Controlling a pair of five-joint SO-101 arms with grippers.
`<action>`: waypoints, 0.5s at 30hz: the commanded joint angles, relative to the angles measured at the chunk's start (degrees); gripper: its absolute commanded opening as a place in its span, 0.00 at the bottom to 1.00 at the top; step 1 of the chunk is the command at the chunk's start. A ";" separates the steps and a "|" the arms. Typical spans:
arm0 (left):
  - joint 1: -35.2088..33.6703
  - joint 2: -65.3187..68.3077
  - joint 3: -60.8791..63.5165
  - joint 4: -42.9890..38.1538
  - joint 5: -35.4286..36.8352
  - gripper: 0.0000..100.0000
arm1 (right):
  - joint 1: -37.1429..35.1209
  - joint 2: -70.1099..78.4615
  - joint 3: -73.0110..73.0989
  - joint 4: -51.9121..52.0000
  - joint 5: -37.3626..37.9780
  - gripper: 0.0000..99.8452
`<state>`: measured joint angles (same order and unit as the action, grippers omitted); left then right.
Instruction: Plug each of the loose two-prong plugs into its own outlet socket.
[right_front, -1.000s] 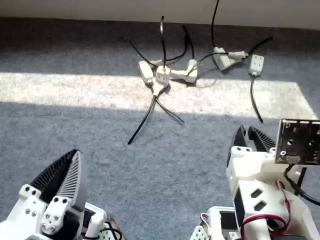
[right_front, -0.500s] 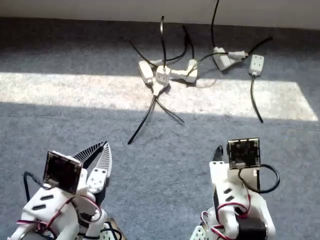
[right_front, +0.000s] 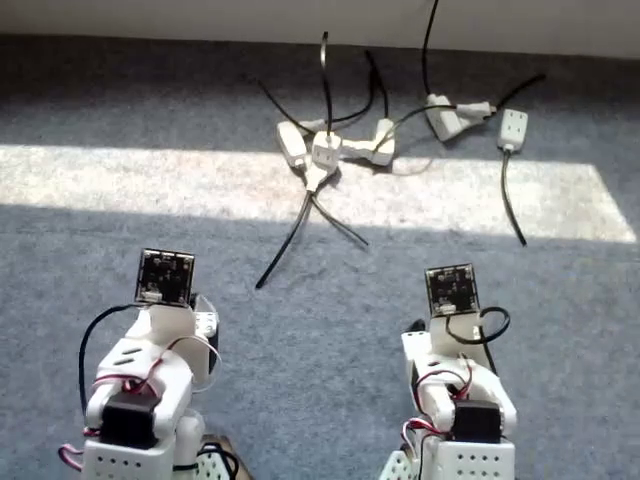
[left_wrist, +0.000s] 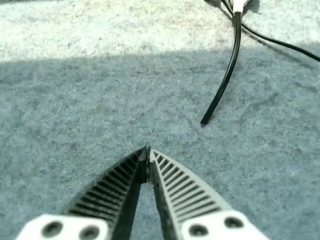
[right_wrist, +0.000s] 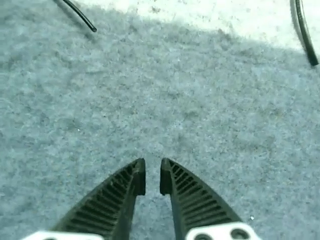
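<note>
Tangled white plugs (right_front: 328, 150) at 12 o'clock on grey carpet (right_front: 320, 330), prongs indistinct.
Left gripper (left_wrist: 148, 152) tips together; right gripper (right_wrist: 152, 176) tips slightly apart.

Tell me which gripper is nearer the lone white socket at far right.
Right. The right gripper sits on the near side, roughly in line with the socket; the left gripper sits far off to its left.
</note>
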<state>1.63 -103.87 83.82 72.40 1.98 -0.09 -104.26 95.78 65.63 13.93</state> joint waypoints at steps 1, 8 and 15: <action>-0.75 -0.31 5.32 -1.23 -0.35 0.01 | -0.04 -0.57 7.34 -0.31 0.70 0.06; -1.01 -0.31 11.56 -1.67 -0.62 0.01 | -0.13 -0.57 7.34 1.98 0.70 0.06; -1.01 -0.04 13.23 1.32 -0.62 0.01 | 0.04 -0.57 7.25 5.67 0.97 0.06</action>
<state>1.45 -103.87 96.04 71.78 1.89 -0.09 -104.26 95.78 70.99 14.20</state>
